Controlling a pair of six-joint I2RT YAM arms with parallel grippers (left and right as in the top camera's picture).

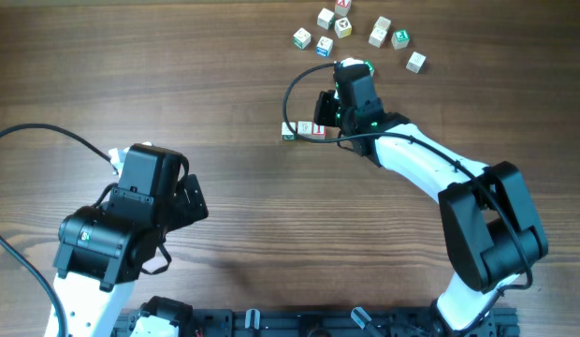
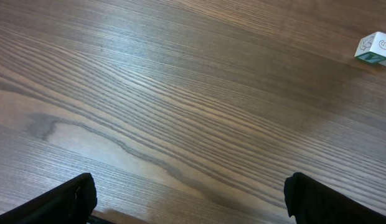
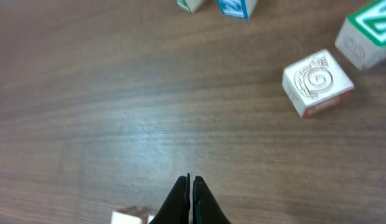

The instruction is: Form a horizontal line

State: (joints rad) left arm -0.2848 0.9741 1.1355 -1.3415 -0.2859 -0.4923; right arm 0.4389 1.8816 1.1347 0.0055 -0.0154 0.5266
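Note:
A short row of small white picture blocks [image 1: 304, 130] lies at the table's centre right. Its green-marked end block [image 2: 375, 48] shows at the top right of the left wrist view. Several loose blocks [image 1: 343, 26] lie scattered on the far side, just right of centre. My right gripper [image 1: 325, 109] is shut and empty just above the row's right end. In its wrist view the shut fingertips [image 3: 191, 181] are over bare wood, with a row block [image 3: 131, 216] at the bottom left and a spiral-marked block [image 3: 317, 83] ahead to the right. My left gripper [image 1: 188, 199] is open and empty over bare wood [image 2: 192, 193].
Ahead of the right gripper, a green-marked block [image 3: 369, 34] and a blue-marked block [image 3: 236, 6] sit at the top edge of its wrist view. A black cable [image 1: 47, 136] curves across the table's left side. Bare wood lies between the two arms.

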